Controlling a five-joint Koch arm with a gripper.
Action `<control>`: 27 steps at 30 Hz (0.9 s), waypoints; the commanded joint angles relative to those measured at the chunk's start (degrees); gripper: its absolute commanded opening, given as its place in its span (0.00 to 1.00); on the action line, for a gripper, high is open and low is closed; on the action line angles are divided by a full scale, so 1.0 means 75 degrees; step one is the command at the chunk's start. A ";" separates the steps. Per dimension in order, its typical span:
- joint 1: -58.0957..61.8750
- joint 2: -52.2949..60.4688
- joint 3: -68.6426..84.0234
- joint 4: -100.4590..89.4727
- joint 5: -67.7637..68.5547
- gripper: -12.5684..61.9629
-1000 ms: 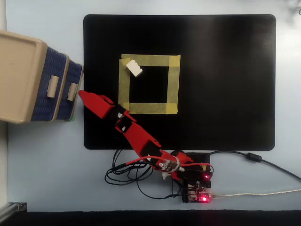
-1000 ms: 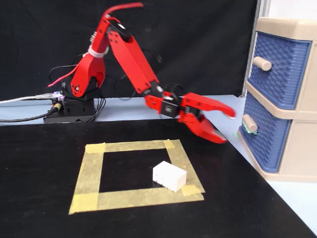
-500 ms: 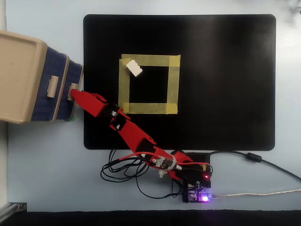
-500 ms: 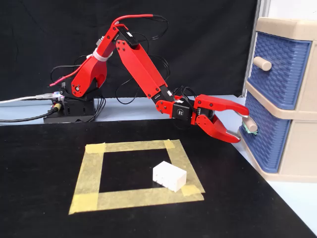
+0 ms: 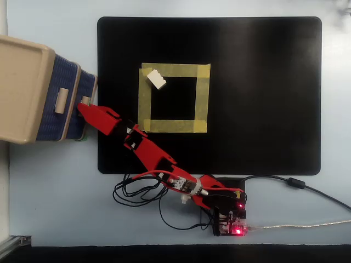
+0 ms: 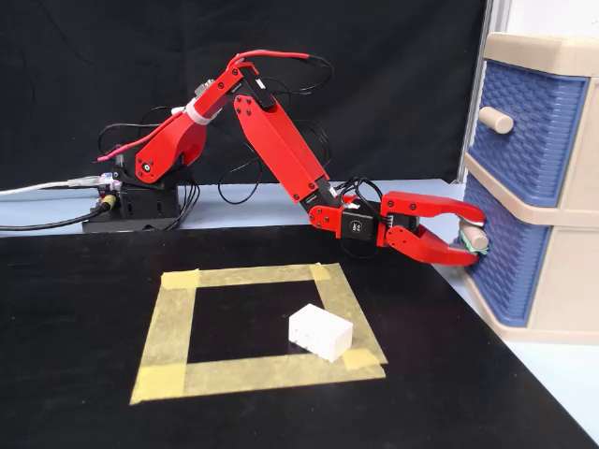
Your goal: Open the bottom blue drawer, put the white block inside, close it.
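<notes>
Red hand [image 6: 471, 238], woven navy bottom blue drawer [image 6: 510, 267], seemingly plain white block [image 6: 320, 331].

Black backdrop curtain [image 6: 374, 84], pale table [image 5: 334, 109]

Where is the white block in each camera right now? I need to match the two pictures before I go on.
Overhead view: the white block lies on the upper-left corner of the yellow tape square, left of centre.
Fixed view: the white block sits low, centre-right, at the tape square's near right corner.
Shared landmark: the yellow tape square.
</notes>
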 commanded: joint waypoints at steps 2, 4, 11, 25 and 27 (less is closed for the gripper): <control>0.0199 0.0750 0.1148 0.0129 -0.0270 0.06; 0.0563 0.1746 0.2695 0.0105 -0.0387 0.06; 0.1160 0.4441 0.6738 0.0094 -0.0387 0.06; 0.1887 0.6738 0.6504 0.3176 0.3117 0.62; 0.2367 0.7582 0.5695 0.5344 0.3738 0.62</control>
